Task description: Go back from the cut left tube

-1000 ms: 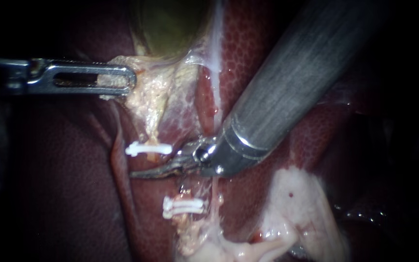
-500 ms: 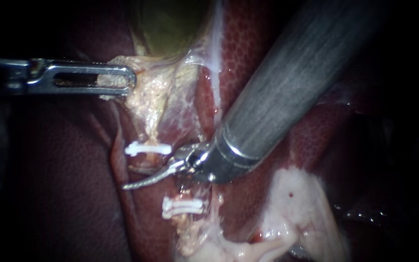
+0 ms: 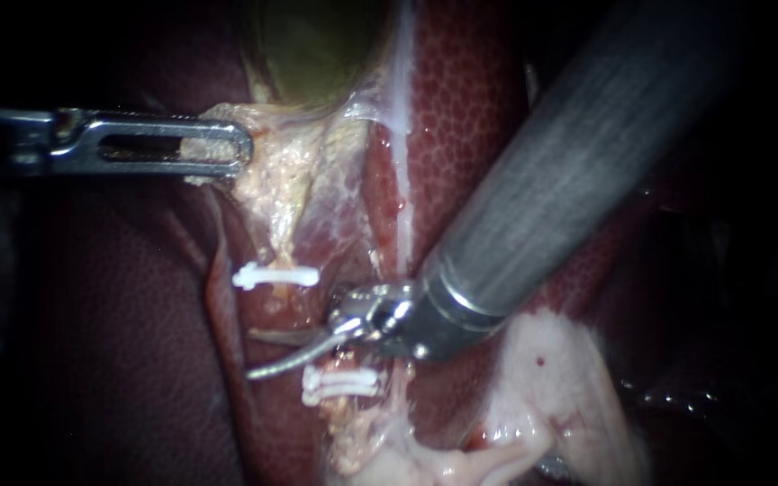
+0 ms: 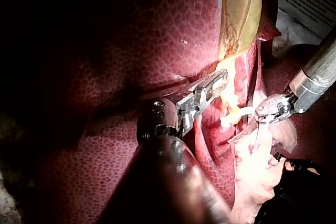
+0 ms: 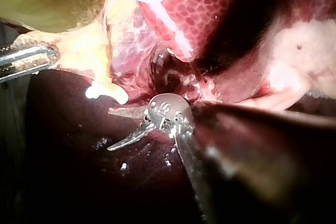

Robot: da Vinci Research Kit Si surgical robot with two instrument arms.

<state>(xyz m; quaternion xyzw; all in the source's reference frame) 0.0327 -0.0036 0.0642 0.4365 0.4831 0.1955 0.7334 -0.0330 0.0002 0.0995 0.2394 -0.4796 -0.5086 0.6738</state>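
Liver (image 3: 461, 108) filled the background; right instrument (image 3: 258, 354), jaws parted, sat between upper clip (image 3: 276, 276) and lower clips (image 3: 339, 385); left instrument (image 3: 227, 148) clamped pale tissue (image 3: 272, 175) below gallbladder (image 3: 317, 45).

Left tool (image 3: 231, 148): silver slotted jaws on dark slender shaft, entering level from left, closed on pale yellowish tissue (image 3: 272, 175) at tip. Right tool (image 3: 256, 354): thick grey shaft slanting down from upper right, shiny silver wrist bent leftward, two thin curved blades parted, tips pointing left, gripping nothing.
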